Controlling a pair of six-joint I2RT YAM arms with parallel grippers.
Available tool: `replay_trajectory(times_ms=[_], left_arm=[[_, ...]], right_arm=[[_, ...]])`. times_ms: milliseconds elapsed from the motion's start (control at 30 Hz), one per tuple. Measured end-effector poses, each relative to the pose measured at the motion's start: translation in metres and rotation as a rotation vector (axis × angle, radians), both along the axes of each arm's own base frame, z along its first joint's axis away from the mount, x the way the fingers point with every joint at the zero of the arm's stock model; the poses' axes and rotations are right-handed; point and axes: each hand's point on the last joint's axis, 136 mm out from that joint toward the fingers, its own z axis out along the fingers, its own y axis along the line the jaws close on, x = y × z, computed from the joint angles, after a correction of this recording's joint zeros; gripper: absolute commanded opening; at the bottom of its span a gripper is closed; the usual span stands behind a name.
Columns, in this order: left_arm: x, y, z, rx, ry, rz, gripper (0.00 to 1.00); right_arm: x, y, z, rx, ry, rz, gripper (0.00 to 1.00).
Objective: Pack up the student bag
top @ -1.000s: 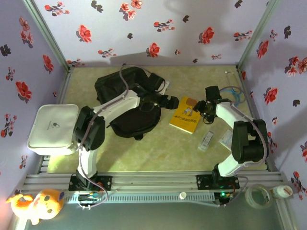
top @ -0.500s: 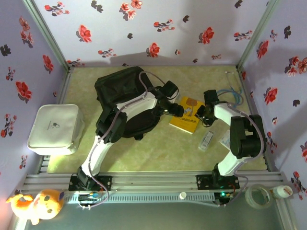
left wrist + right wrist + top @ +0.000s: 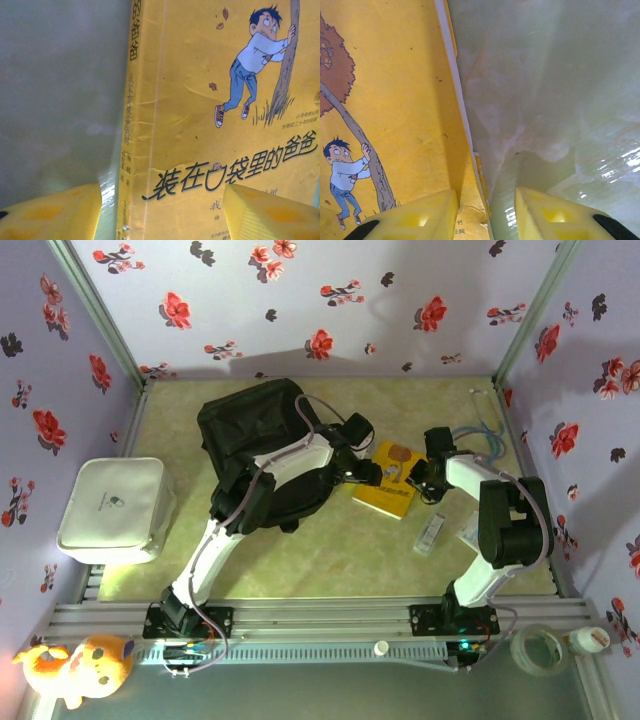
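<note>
The packing is only getting started: the black bag [image 3: 250,425] is lying on the table [image 3: 330,550] at about 11 o'clock from its middle, and nothing is showing as put into it. A yellow book [image 3: 388,495] is lying flat outside it, at the bag's 3 o'clock, and a small pack [image 3: 430,533] is waiting at the book's 5 o'clock, so the loading is all left to do. Both arms are working on the book. The left gripper [image 3: 365,472] is sitting at the book's 9 o'clock edge with its fingers [image 3: 50,212] standing wide apart, 1 over the table and 1 over the cover, gripping nothing. The right gripper [image 3: 420,478] is sitting at the book's 3 o'clock edge; its fingers [image 3: 415,217] are leaving a narrow gap with the edge running into it, and I cannot tell whether they are pinching it.
</note>
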Motion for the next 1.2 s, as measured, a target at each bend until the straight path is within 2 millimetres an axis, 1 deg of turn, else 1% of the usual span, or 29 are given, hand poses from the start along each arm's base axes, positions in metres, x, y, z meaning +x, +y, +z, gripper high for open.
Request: replay_trajectory(times_ms=[300, 500, 700, 833, 900, 1100, 1200], left_arm=[[-0.007, -0.005, 0.001, -0.026, 0.032, -0.019, 0.64], [-0.007, -0.007, 0.002, -0.04, 0.061, -0.014, 0.63], [-0.007, -0.012, 0.01, -0.103, 0.156, 0.038, 0.55], [-0.009, -0.02, 0.019, -0.162, 0.195, 0.054, 0.48], [-0.01, -0.021, 0.026, -0.187, 0.199, 0.06, 0.46], [-0.015, -0.026, 0.057, -0.27, 0.194, 0.064, 0.38], [-0.014, -0.03, 0.061, -0.294, 0.194, 0.072, 0.35]], right_arm=[[0.0, 0.002, -0.001, 0.018, 0.005, -0.007, 0.36], [0.0, 0.003, -0.002, 0.033, 0.0, -0.016, 0.36], [0.006, 0.004, -0.004, 0.07, -0.027, -0.054, 0.35], [0.009, 0.004, -0.003, 0.088, -0.048, -0.071, 0.35], [0.009, 0.004, -0.003, 0.094, -0.051, -0.077, 0.34], [0.016, 0.007, -0.002, 0.117, -0.087, -0.088, 0.35], [0.018, 0.008, -0.002, 0.13, -0.105, -0.089, 0.34]])
